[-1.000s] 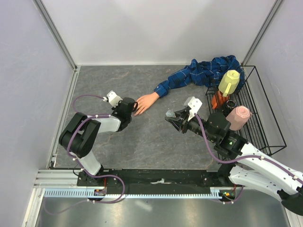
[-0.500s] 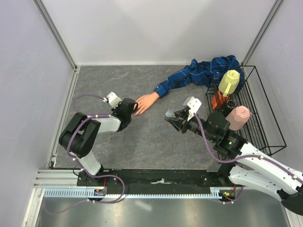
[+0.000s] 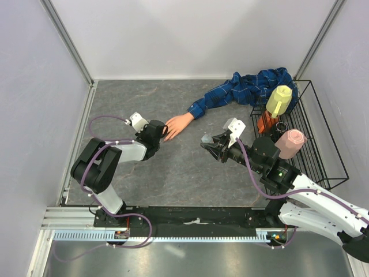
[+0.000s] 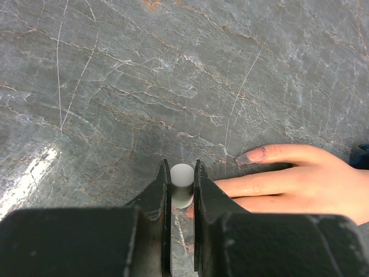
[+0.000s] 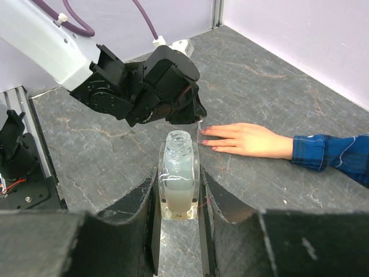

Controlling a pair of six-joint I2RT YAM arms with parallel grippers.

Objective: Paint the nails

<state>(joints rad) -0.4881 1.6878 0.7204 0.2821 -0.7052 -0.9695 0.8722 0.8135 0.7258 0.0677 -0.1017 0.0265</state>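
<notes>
The peach mannequin hand (image 3: pixel 177 124) lies flat on the grey stone table and sticks out of a blue plaid sleeve (image 3: pixel 242 89). My left gripper (image 3: pixel 162 133) is at its fingertips, shut on a white brush cap (image 4: pixel 182 174). In the left wrist view the cap sits just left of the fingers, and a smeared pinkish nail (image 4: pixel 253 154) shows. The brush itself is hidden. My right gripper (image 3: pixel 206 141) is shut on an open clear bottle (image 5: pixel 179 184) of pale liquid, held upright to the right of the hand (image 5: pixel 248 139).
A black wire basket (image 3: pixel 323 150) stands at the right edge with a yellow mug (image 3: pixel 279 99), a pink item (image 3: pixel 289 143) and an orange item (image 3: pixel 266 121). Walls enclose the table on the left, back and right.
</notes>
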